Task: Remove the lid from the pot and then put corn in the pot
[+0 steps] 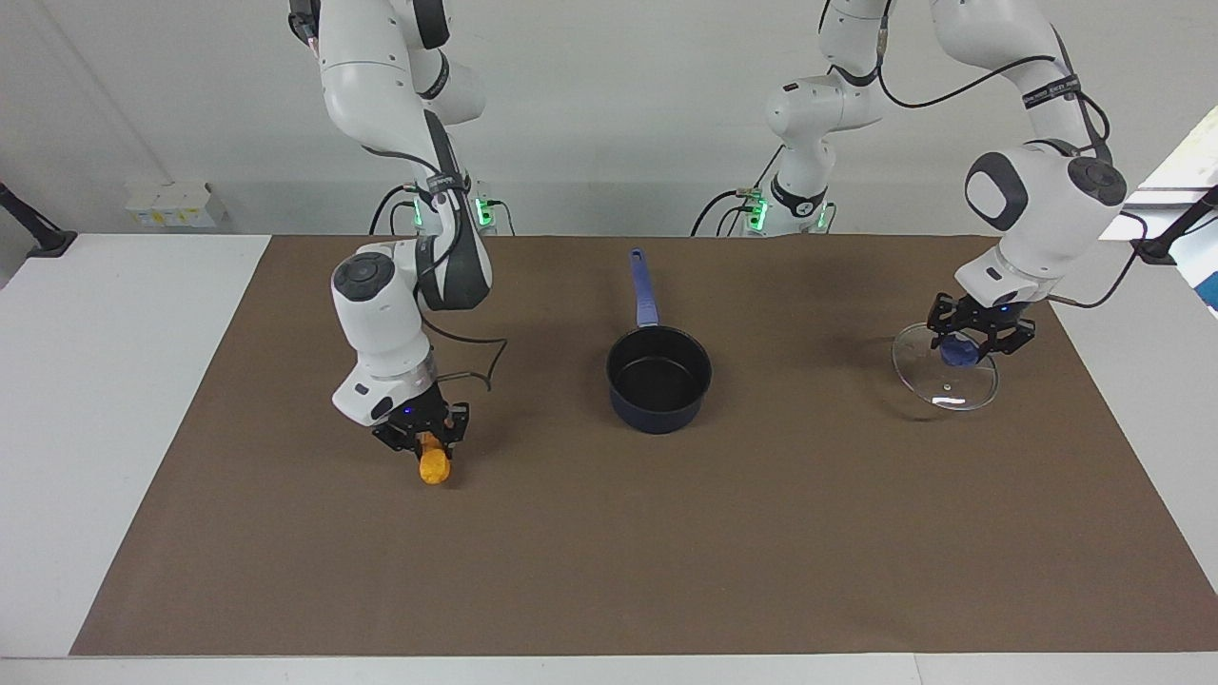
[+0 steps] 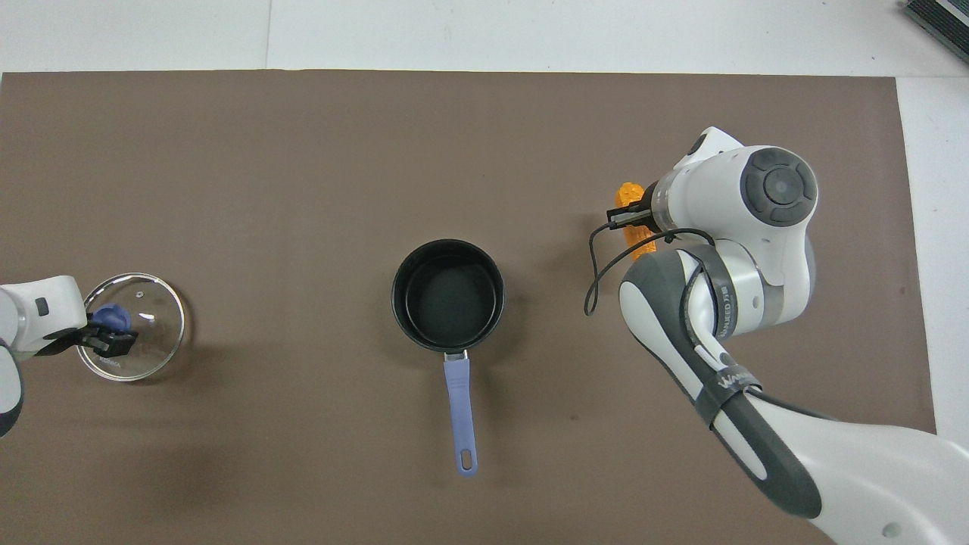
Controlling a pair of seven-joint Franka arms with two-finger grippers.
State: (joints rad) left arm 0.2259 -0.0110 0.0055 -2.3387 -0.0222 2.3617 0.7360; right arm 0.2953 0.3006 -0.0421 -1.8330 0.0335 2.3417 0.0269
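the small dark navy-blue saucepan pot (image 1: 658, 379) with its long straight blue handle stood uncovered and empty at the middle of the brown table mat (image 1: 609, 571), handle pointing toward the robots. the round clear glass lid (image 1: 944, 382) with metal rim and blue knob sat at the left arm's end of the table, well apart from the pot, tilted, one edge on the mat. the left gripper (image 1: 971, 344) was closed on its knob. the orange-yellow bumpy corn cob (image 1: 435, 465) hung in the air at the right arm's end, with the right gripper (image 1: 424, 436) clamped around its upper part.
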